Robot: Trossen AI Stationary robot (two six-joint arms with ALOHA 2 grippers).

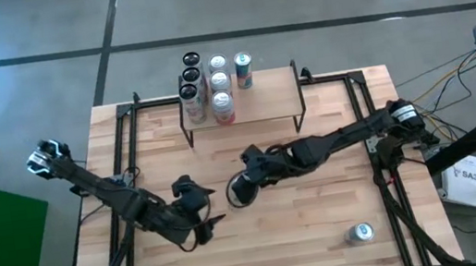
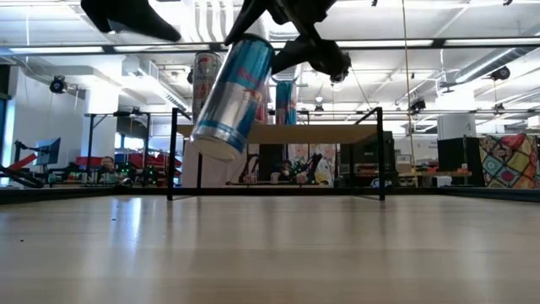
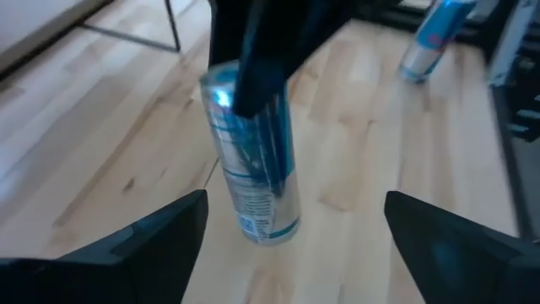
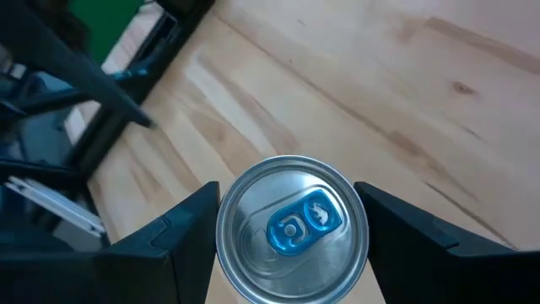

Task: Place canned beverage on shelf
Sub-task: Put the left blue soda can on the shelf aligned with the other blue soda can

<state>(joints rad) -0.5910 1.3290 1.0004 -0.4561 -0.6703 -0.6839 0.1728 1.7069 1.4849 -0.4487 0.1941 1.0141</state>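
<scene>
A blue-and-silver can [image 2: 232, 97] hangs tilted in my right gripper [image 1: 239, 189] above the middle of the table; its top with a blue tab [image 4: 295, 226] faces the right wrist camera. The shelf [image 1: 263, 101], a low rack with a light wood board and black wire legs, stands at the table's far edge. Several cans [image 1: 217, 85] stand on its left half. My left gripper [image 1: 206, 225] is open and empty, just left of and nearer than the held can, which shows beyond its fingers in the left wrist view [image 3: 253, 169]. My right gripper pinches the can's upper end [image 4: 226, 221] between its two fingers, one on each side just below the top rim. The fingers come from above. The can hangs below them, tilted, its lower end [image 2: 213, 145] clear of the table.
Another can [image 1: 360, 232] stands upright on the table near the front right; it also shows in the left wrist view [image 3: 432, 38]. The right end of the shelf board [image 2: 337, 133] is bare. Black frame rails [image 1: 382, 178] run along the table's left and right sides.
</scene>
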